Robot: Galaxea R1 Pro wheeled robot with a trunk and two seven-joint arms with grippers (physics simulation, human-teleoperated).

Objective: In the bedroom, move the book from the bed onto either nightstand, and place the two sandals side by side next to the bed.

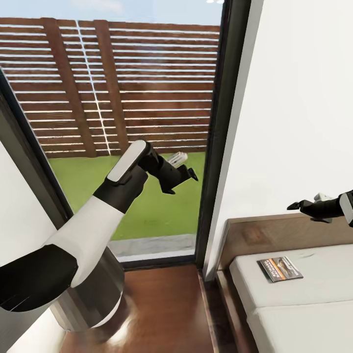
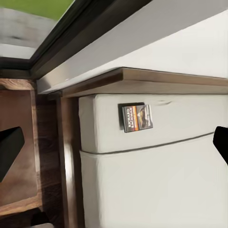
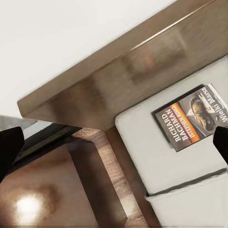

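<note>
The book (image 1: pixel 280 269) lay flat on the bed (image 1: pixel 314 299), near the mattress corner just below the headboard (image 1: pixel 264 235); the right gripper (image 1: pixel 300 206) hung above it, the left gripper (image 1: pixel 182 177) was raised before the glass opening (image 1: pixel 122 147); both wrist views showed dark fingertips set wide apart with nothing between. The paperback looked light, thin and bendable; lying flush on soft bedding, it probably wanted pinching across a free edge.

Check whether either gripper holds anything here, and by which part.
Nothing is held. Both the left gripper and right gripper hang open in the air, while the small dark paperback book lies flat on the pale grey-white mattress.
</note>
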